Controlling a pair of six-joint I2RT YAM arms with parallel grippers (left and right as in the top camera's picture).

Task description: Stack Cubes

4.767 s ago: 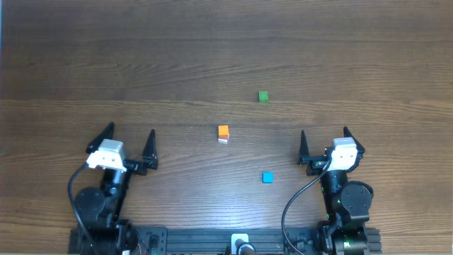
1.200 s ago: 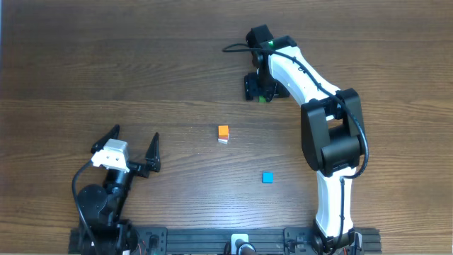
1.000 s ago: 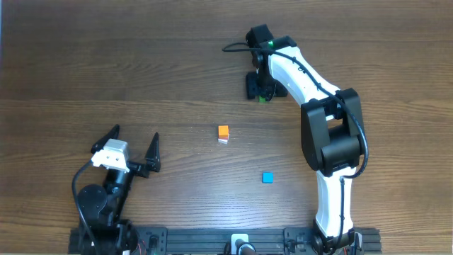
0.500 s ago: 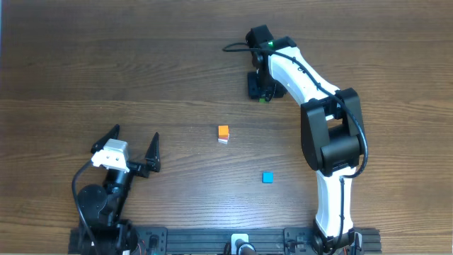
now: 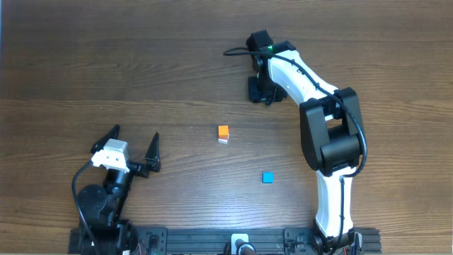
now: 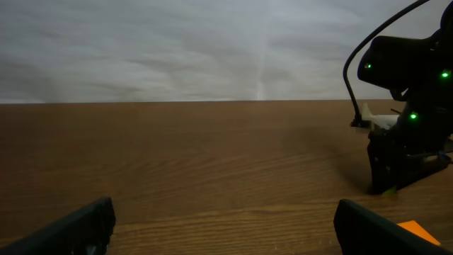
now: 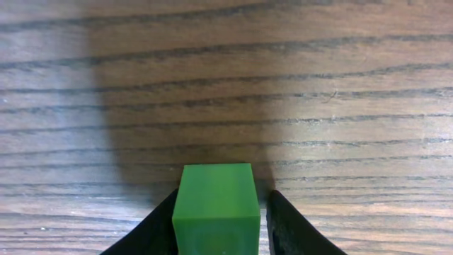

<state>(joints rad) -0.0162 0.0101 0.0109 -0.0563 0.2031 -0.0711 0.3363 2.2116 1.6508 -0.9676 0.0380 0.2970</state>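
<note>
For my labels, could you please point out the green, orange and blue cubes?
green cube (image 7: 216, 205), right wrist view, middle of its visible face
orange cube (image 5: 224, 131), top view, middle of its top face
blue cube (image 5: 267, 177), top view, middle of its top face

Dark brown wood-grain table (image 5: 106, 57), a pale wall (image 6: 141, 42) beyond its far edge.

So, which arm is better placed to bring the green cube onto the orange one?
Right. The right gripper is closing on the green cube, so it likely only has to carry it to the orange cube. The left gripper sits open near its base, holding nothing.
</note>
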